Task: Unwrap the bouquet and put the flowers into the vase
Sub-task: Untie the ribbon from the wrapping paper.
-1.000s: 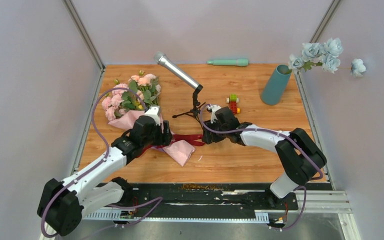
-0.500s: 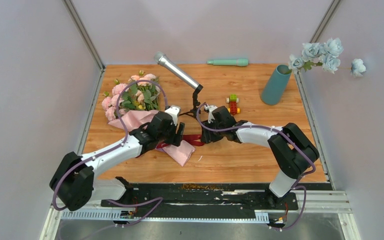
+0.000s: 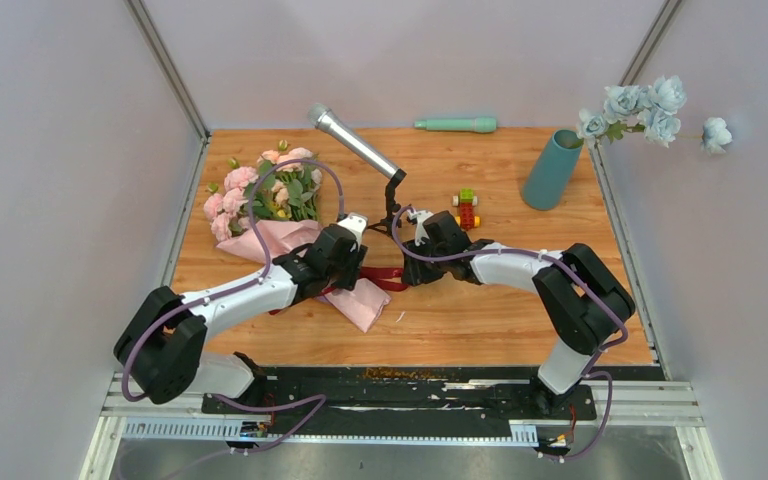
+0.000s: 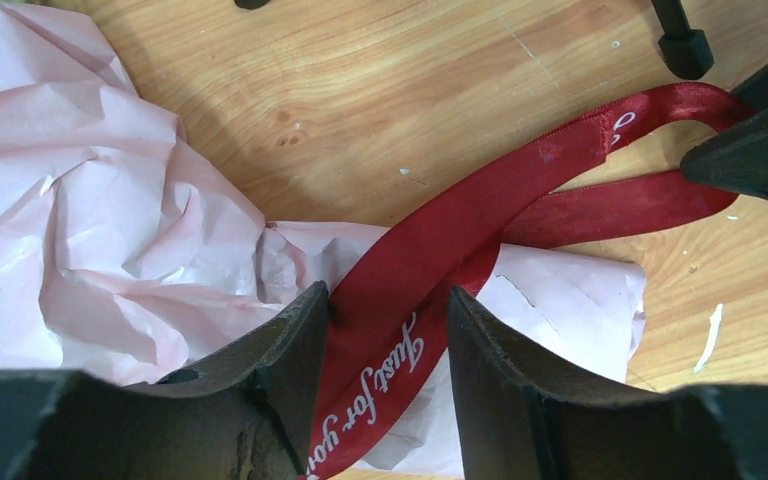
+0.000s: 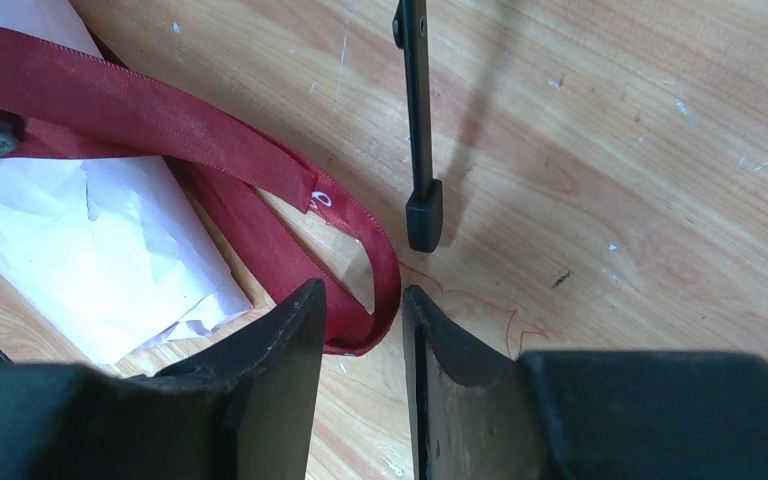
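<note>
- Since a second ago, the left gripper (image 3: 348, 262) has slid right along the bouquet (image 3: 270, 200) toward the microphone stand (image 3: 392, 205). One bouquet lies left of that stand, and one vase (image 3: 552, 170) stands well to its right.
- Left wrist: the jaws are part open, straddling the red ribbon (image 4: 430, 260) over the crumpled paper wrap (image 4: 110, 230), with nothing pinched yet. The ribbon looks limp and slick, so it is best taken flat near a tail.
- Right wrist: the right gripper (image 5: 363, 295) is narrowed around the ribbon's loop beside the stand's foot, with a gap showing. Two ribbon strands are visible.
</note>
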Robot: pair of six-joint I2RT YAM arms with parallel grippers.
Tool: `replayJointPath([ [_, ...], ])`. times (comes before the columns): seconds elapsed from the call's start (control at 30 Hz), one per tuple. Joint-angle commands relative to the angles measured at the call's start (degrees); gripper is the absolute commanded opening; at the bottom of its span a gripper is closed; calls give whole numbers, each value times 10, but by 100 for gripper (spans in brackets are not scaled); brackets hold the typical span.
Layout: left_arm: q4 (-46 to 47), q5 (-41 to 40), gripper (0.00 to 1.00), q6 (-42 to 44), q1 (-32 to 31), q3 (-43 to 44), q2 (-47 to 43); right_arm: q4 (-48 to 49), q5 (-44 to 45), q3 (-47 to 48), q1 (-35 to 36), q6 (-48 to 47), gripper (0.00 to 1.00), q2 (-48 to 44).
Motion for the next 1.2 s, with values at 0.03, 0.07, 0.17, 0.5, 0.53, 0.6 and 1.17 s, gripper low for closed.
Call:
replayJointPath([
  [0.03, 18, -21, 52, -10, -6, -1, -17, 6, -7, 14, -2, 0, 34, 7],
  [0.07, 21, -21, 51, -14, -6, -2, -25, 6, -7, 13, -2, 0, 33, 6],
  [0.17, 26, -25, 49, -23, -6, -7, -41, 6, -7, 12, -2, 0, 33, 6],
  [0.5, 34, -31, 42, -30, -6, -7, -41, 5, -7, 6, -2, 0, 31, 1],
  [0.53, 34, -31, 40, -30, -6, -7, -39, 6, -6, 5, -2, 0, 31, 0],
  [0.6, 35, -35, 34, -31, -6, -8, -34, 6, -6, 4, -3, 0, 28, -1],
  [1.17, 14, -61, 0, -91, 51, -56, -135, 9, 120, -65, -3, 51, 0, -95],
])
